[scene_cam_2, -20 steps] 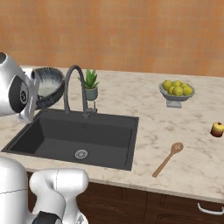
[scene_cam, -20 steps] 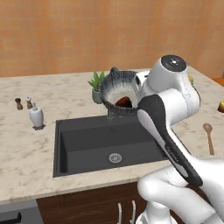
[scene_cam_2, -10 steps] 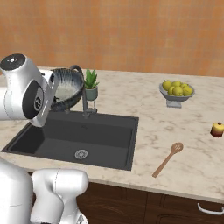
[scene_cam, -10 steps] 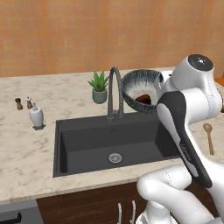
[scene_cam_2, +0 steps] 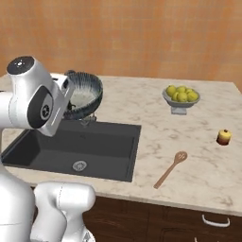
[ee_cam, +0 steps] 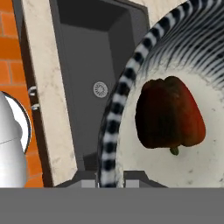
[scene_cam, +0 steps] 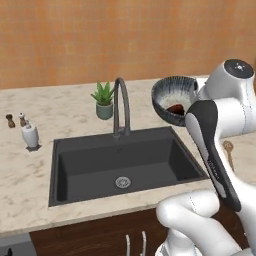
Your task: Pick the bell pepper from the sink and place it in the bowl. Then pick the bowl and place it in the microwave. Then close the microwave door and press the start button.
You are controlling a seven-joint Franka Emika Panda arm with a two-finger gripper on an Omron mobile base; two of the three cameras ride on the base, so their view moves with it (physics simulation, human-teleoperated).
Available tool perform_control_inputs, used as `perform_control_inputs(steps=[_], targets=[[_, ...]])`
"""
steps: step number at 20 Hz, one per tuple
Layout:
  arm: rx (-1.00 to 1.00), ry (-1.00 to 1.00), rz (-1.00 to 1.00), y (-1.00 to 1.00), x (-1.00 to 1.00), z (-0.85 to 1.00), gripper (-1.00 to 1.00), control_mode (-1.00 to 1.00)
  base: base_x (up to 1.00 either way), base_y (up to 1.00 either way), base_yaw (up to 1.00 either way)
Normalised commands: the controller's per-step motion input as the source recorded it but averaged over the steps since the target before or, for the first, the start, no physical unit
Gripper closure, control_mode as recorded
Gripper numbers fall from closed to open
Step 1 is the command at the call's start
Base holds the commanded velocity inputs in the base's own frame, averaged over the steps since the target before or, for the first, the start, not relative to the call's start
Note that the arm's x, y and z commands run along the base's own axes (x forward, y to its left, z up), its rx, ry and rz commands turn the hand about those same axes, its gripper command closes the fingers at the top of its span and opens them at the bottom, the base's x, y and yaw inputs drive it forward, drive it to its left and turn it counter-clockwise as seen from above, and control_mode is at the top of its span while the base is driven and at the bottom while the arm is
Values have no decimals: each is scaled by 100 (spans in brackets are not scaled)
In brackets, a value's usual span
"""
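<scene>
1. I see my white robot arm holding the wide round bowl [scene_cam: 175, 99], dark and streaky outside and pale inside, up in the air.
2. In the hand view my gripper [ee_cam: 109, 181] pinches the striped rim of the bowl [ee_cam: 114, 113], one finger tip on each side of it.
3. The small orange-red bell pepper [ee_cam: 168, 113] lies inside the bowl on the pale speckled floor. From the left base view I can see it as a dark red spot [scene_cam: 175, 108] low in the bowl.
4. The bowl hangs tilted over the far right corner of the big dark grey sink [scene_cam: 125, 160], next to the tall dark arched faucet [scene_cam: 121, 105].
5. In the right base view the bowl [scene_cam_2: 84, 94] sits beside my arm's white head, above the sink's back edge [scene_cam_2: 80, 142].
6. The round silver drain [scene_cam: 123, 182] sits in the bottom of the sink.
7. A little green plant in a pot [scene_cam: 103, 100] stands behind the faucet.
8. A grey footed bowl of yellow fruit [scene_cam_2: 181, 98] and a wooden spoon [scene_cam_2: 171, 168] rest on the pale stone counter [scene_cam_2: 198, 156], well apart from the sink.
</scene>
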Motion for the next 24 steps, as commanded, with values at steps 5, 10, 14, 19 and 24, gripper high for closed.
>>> perform_control_inputs(steps=[5,10,14,19,24], targets=[[0,0,0,0,0,0,100,100,-19,-45,-66],[0,0,0,0,0,0,100,100,0,-16,-94],[0,0,0,0,0,0,100,100,34,-86,-51],[0,0,0,0,0,0,100,100,0,-100,-34],[0,0,0,0,0,0,100,100,11,-100,-33]])
